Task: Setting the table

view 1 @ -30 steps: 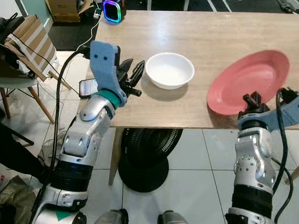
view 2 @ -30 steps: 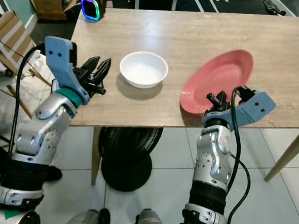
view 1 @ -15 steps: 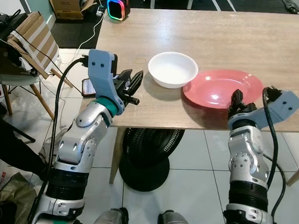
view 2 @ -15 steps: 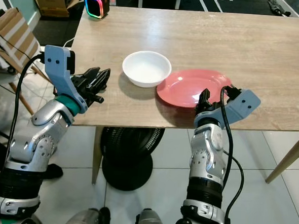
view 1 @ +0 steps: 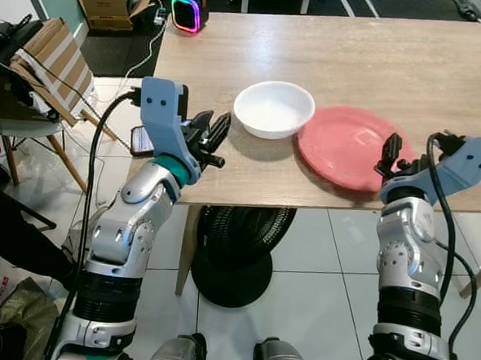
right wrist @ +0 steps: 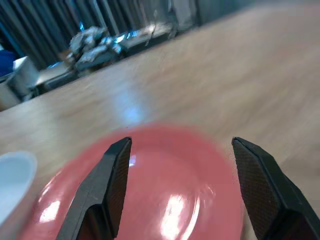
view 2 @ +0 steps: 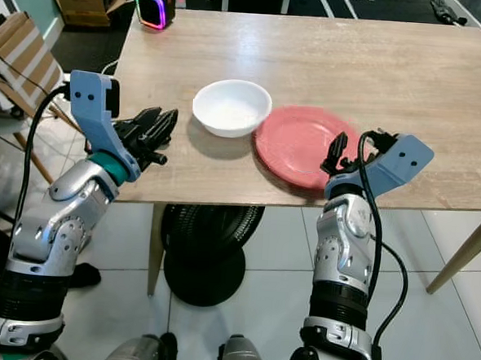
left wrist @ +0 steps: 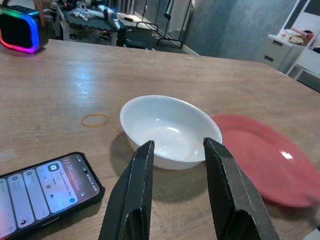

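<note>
Wooden desk (view 1: 378,66): right end effector (view 1: 393,157) spread wide at near edge over red plate (view 1: 345,145); left end effector (view 1: 213,133) parted beside empty white bowl (view 1: 273,109).

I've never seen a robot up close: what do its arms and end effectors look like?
Both arms are jointed silver metal with black bands. Each wrist carries a light-blue block and a looping black cable. The left end effector and right end effector have two long black fingers; the left wrist has a teal ring.

My two eye views look steeply down from my head onto the tabletop (view 1: 379,58), my arms and the floor. My left wrist view looks low along its fingers (left wrist: 135,200) at the white bowl (left wrist: 167,127). My right wrist view sits close above the red plate (right wrist: 165,200). All four share bowl and plate.
</note>
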{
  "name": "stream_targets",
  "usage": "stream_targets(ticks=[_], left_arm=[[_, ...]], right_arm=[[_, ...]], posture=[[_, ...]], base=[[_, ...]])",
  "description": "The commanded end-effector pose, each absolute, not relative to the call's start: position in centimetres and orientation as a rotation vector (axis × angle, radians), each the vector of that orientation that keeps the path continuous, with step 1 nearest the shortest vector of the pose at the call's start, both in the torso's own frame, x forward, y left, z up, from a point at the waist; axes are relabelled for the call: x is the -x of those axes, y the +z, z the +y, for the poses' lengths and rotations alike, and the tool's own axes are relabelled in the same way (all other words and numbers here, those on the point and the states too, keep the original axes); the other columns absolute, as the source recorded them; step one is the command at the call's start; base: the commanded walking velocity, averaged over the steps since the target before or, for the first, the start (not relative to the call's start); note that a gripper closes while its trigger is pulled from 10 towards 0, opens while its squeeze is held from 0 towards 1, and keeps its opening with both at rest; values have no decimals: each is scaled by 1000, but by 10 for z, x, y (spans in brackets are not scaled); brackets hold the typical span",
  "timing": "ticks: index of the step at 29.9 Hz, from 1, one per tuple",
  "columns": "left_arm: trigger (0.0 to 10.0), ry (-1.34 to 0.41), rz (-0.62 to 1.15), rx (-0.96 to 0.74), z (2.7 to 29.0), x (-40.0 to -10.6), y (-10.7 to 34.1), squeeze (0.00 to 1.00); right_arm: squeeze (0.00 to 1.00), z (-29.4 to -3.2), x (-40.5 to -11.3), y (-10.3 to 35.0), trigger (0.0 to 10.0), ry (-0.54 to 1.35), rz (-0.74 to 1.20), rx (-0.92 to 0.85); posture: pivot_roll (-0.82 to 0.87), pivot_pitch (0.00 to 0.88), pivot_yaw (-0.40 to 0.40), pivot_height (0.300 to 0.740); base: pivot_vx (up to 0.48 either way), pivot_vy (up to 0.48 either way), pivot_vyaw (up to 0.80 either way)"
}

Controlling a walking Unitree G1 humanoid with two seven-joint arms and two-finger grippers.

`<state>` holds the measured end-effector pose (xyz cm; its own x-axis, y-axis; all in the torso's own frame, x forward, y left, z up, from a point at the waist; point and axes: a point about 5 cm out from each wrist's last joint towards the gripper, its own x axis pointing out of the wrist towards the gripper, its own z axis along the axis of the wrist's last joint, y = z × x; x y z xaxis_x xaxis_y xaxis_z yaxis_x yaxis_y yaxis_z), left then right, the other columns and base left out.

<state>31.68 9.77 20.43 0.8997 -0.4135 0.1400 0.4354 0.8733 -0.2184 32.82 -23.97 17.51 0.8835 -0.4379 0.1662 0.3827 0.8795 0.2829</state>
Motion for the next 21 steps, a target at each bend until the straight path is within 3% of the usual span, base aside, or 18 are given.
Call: stream_targets(ticks=[1,12,14,21], left_arm=[[10000,-443,-77,252,98,-317,203,0],[10000,-425,-85,103,97,-319,200,0],[10000,-406,-96,-8,98,-320,197,0],[10000,-370,-113,-141,106,-318,191,0]], right_arm=[[0,-248,-324,174,10000,-493,-240,-226],[0,-252,-308,186,10000,-499,-323,-176],[0,-233,-297,190,10000,-394,-371,-124],[0,-196,-268,194,10000,-208,-410,-100]], posture=[[-92,20,62,740],[-96,18,73,740],[-105,27,92,740],[-122,37,131,740]], base=[[0,0,0],[0,0,0],[0,0,0],[0,0,0]])
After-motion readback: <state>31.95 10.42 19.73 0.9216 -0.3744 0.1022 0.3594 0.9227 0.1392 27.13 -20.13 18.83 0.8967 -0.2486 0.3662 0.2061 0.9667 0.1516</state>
